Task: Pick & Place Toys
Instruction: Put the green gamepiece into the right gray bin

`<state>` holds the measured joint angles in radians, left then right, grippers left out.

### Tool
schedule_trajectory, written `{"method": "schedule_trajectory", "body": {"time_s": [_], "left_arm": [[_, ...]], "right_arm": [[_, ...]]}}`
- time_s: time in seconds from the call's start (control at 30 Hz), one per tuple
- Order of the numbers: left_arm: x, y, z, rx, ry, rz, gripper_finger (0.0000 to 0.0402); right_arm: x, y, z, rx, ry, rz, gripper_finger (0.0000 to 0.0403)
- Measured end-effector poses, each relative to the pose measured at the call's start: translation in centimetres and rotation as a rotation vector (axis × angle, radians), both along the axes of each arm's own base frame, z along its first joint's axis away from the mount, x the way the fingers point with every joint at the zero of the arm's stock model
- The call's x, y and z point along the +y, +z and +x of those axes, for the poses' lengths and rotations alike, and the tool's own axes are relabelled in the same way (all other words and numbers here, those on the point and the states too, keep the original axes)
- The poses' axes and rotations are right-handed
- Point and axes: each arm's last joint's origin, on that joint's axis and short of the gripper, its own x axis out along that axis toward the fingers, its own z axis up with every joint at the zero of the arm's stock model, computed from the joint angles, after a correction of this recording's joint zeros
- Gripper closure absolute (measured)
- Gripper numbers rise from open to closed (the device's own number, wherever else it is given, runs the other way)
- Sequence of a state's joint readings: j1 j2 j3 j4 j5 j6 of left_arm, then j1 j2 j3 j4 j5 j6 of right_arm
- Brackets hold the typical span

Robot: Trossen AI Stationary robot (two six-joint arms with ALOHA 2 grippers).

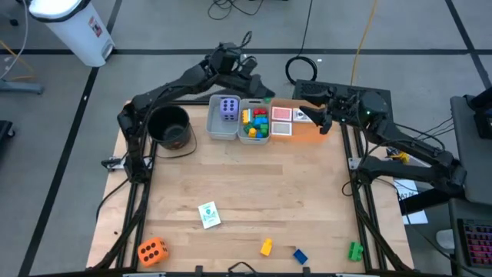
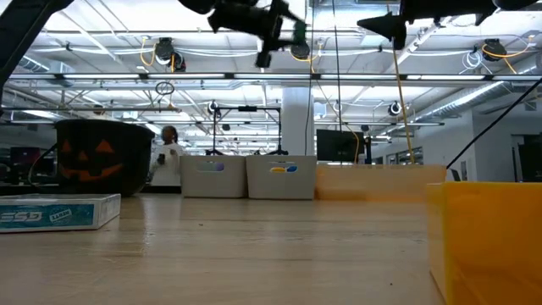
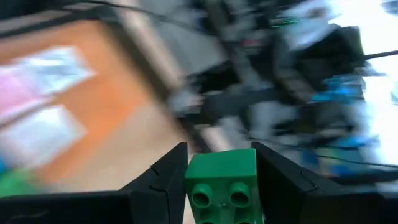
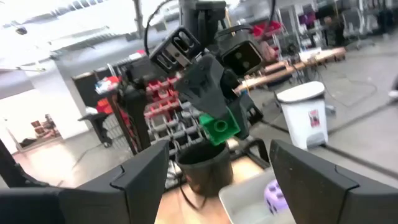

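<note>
My left gripper (image 1: 265, 95) is up above the two grey bins (image 1: 223, 132), shut on a small green brick (image 3: 224, 180). The brick also shows in the right wrist view (image 4: 219, 127). One bin holds a purple die (image 1: 228, 108), the other several coloured bricks (image 1: 256, 123). My right gripper (image 1: 323, 121) is open and empty over the flat orange tray (image 1: 307, 135), which bears picture cards (image 1: 282, 115). On the near table lie a card (image 1: 208, 214), an orange die (image 1: 152, 250), and yellow (image 1: 266, 247), blue (image 1: 300, 255) and green (image 1: 354, 250) bricks. My left gripper pinches the green brick by two opposite side walls (image 3: 194, 171) between its two fingers. The brick's studded face is turned toward the wrist camera. The brick is lifted clear, high above the bins and the tray.
A black pumpkin bucket (image 1: 171, 127) stands left of the bins. The middle of the wooden table (image 1: 254, 181) is bare. In the low view, the yellow brick (image 2: 491, 241) and the card (image 2: 59, 212) lie close to the camera.
</note>
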<state>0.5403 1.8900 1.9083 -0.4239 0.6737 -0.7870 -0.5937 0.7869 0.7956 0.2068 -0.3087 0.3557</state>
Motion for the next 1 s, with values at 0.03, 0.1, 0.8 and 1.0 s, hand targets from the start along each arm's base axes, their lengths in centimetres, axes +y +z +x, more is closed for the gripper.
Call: {"method": "schedule_trajectory", "body": {"time_s": [0.03,0.1,0.8,1.0], "left_arm": [[0.1,-0.3,-0.4,0.051,0.03,0.031,0.025],[0.1,-1.1,-0.9,0.155,0.087,0.096,0.025],[0.9,-7.7,0.7,0.557,0.119,0.413,0.025],[0.1,-10.2,2.0,0.647,0.021,0.506,0.025]], "right_arm": [[0.0,-0.1,-0.1,0.008,-0.002,0.012,0.0136],[0.0,-0.3,-0.1,0.019,-0.001,0.043,0.0139],[-0.1,-7.3,0.6,0.081,0.026,0.543,0.0137],[0.4,-8.1,0.9,0.026,0.044,0.533,0.0139]]}}
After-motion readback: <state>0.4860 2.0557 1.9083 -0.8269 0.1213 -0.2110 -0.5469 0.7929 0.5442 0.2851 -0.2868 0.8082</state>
